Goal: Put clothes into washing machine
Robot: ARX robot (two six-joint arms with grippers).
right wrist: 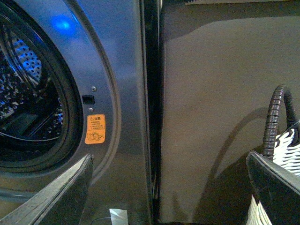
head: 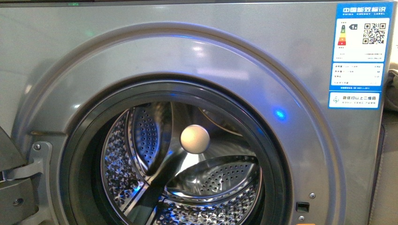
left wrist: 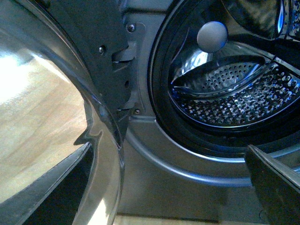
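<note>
— Where does the washing machine point(head: 291, 154) stand?

— Straight ahead of the robot, filling the front view. Its front is silver-grey, with a broad raised ring round the porthole and a dark rubber gasket point(head: 80, 145) inside that. The door point(left wrist: 51, 117) stands open on the hinge point(head: 40, 159) side, its curved glass close to the left wrist camera.

— And inside the mouth?

— There is a perforated steel drum point(head: 141, 136) with raised paddles, a round pale boss point(head: 195, 139) at the back, and blue light glinting on the metal. A blue-white energy label point(head: 360, 56) sits at the upper right of the front. An orange-yellow warning sticker point(right wrist: 95, 129) sits just below the latch slot point(right wrist: 87, 99).

— What of the grippers?

— The left gripper point(left wrist: 168, 147) hangs low before the mouth, fingers spread, nothing between them. The right gripper point(right wrist: 168, 159) is spread likewise and also holds nothing. It is off the machine's right edge, near a black-and-white woven basket point(right wrist: 288, 152) with a ribbed dark handle point(right wrist: 274, 117).
</note>
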